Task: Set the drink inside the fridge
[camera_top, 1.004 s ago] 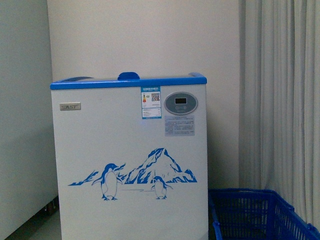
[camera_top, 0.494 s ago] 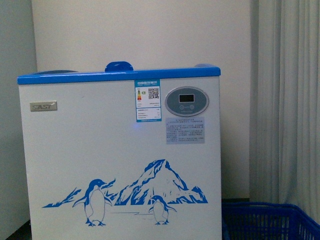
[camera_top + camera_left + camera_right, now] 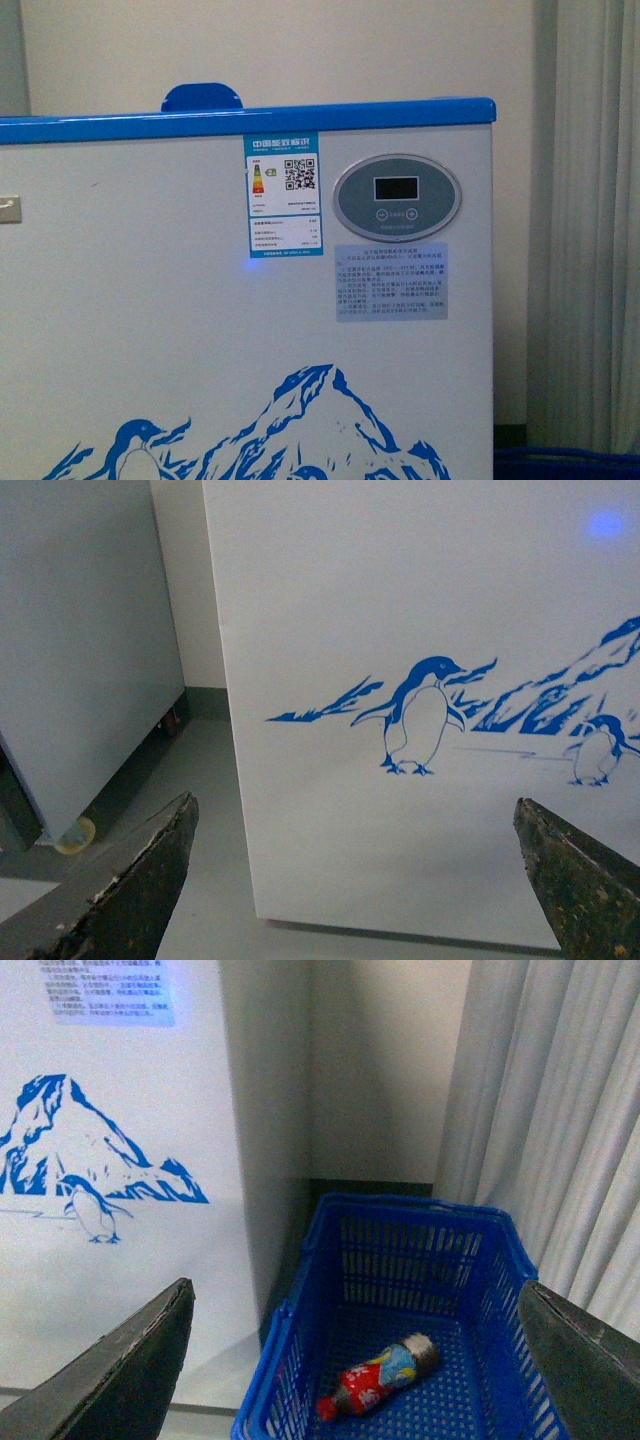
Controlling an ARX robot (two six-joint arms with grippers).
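The fridge (image 3: 150, 330) is a white chest freezer with a blue top rim (image 3: 300, 118) and a blue penguin-and-mountain picture; it fills the front view. Its front also shows in the left wrist view (image 3: 420, 600) and the right wrist view (image 3: 110, 1060). The drink (image 3: 378, 1377), a bottle with a red and blue label and a red cap, lies on its side in a blue plastic basket (image 3: 420, 1250) on the floor beside the fridge. My left gripper (image 3: 355, 805) is open and empty, facing the fridge's lower front. My right gripper (image 3: 355, 1287) is open and empty, above the basket, apart from the drink.
A plain grey cabinet (image 3: 80, 630) on casters stands left of the fridge. A pale curtain (image 3: 595, 250) hangs to the right, behind the basket, whose rim (image 3: 565, 465) shows at the front view's bottom edge. A display panel (image 3: 397, 195) sits on the fridge front.
The front view has come closer to the fridge, which now looks larger and reaches past the left edge. The basket is now almost out of that view.
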